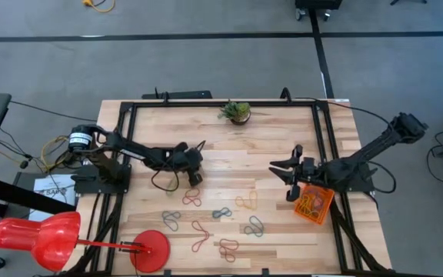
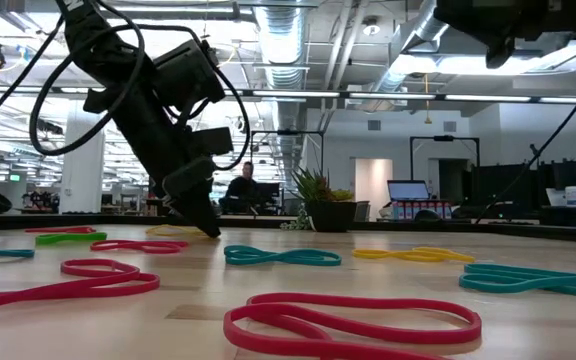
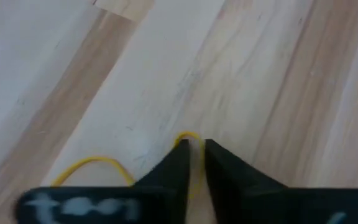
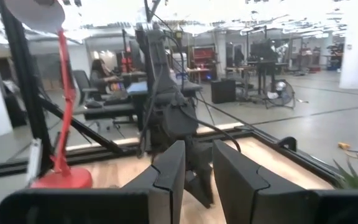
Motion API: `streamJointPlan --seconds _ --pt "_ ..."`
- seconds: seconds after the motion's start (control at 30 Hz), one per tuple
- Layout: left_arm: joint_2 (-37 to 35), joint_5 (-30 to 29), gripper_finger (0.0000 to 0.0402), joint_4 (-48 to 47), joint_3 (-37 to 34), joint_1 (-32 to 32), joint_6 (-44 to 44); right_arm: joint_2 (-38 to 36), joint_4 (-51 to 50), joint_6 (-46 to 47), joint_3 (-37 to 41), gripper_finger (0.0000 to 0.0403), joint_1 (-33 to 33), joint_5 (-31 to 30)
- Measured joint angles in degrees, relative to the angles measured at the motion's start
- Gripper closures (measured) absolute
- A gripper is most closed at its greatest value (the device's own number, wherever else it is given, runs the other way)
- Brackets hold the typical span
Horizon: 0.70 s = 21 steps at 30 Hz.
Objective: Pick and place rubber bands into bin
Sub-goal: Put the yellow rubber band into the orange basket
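Several rubber bands lie flat on the wooden table: red (image 1: 192,198), yellow (image 1: 246,202), grey-blue (image 1: 221,213) and more toward the near edge (image 1: 201,235). My left gripper (image 1: 193,178) slants down onto the table left of centre, its fingers nearly together on a yellow rubber band (image 3: 92,165). In the low view its tips (image 2: 208,228) are at the tabletop. The orange bin (image 1: 314,204) stands at the right and holds a few bands. My right gripper (image 1: 281,173) hovers open just left of the bin, with nothing between its fingers (image 4: 199,168). My left gripper pinches the curved end (image 3: 188,135) of the yellow rubber band between its two fingertips. The fingers slant down from the table's left side. The band lies slack on the wood, and the rest of its loop curves away beside one finger.
A small potted plant (image 1: 238,112) stands at the far edge. A red lamp's round base (image 1: 151,250) sits at the near left. A black frame (image 1: 206,102) borders the table, and black cables (image 1: 164,182) trail from the left arm. A person sits far behind (image 2: 240,188).
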State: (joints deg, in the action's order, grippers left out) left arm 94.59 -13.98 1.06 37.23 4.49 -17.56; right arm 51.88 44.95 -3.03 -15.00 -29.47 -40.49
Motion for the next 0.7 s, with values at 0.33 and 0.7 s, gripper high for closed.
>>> streamJointPlan --seconds 0.33,0.7 --pt "-5.3 6.8 0.0400 1.6 3.3 0.4 3.2 7.3 -0.5 0.0 0.0 0.0328 5.0 0.0" --pt "-10.9 29.7 0.0401 3.0 16.7 0.3 11.6 15.0 5.5 0.2 -1.5 0.0320 11.5 13.5"
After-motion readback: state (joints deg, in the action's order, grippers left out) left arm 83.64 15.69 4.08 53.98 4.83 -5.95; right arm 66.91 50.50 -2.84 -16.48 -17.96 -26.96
